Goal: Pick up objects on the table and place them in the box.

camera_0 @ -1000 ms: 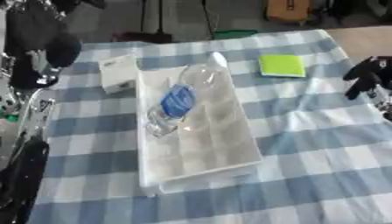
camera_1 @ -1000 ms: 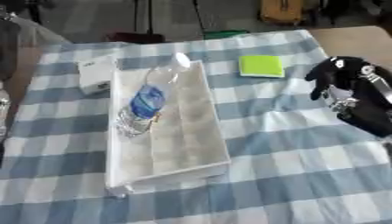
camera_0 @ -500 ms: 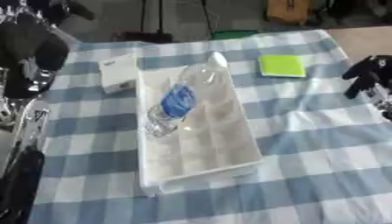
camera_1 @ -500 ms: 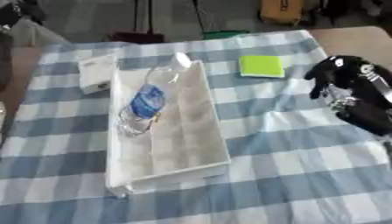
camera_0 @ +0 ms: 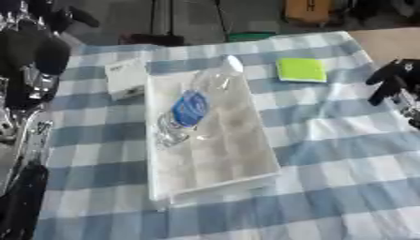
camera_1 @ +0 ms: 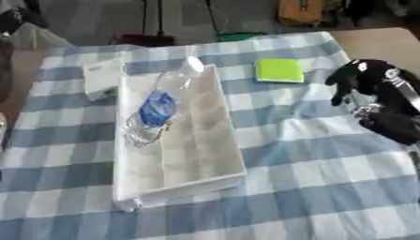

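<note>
A shallow white box [camera_0: 221,154] with several compartments lies lengthwise in the middle of the checked table. In its far half lies a clear water bottle [camera_0: 190,108] with a blue label, cap pointing away. A small white carton [camera_0: 124,77] sits on the cloth against the box's far left corner. A green pad [camera_0: 301,69] lies flat at the far right. My right hand [camera_1: 369,77] hovers at the right edge, near the pad, fingers hanging relaxed and holding nothing. My left hand [camera_0: 37,51] shows as a dark mass at the upper left, above the table's left edge.
A blue and white checked cloth [camera_0: 344,154] covers the table, with bare wood [camera_1: 369,42] showing at the far right corner. Dark stands and a yellow object stand on the floor behind. My left arm's silver parts run along the left edge.
My left arm has shifted slightly at the upper left. The bottle, the box, the carton, the pad and my right hand stay where they were.
</note>
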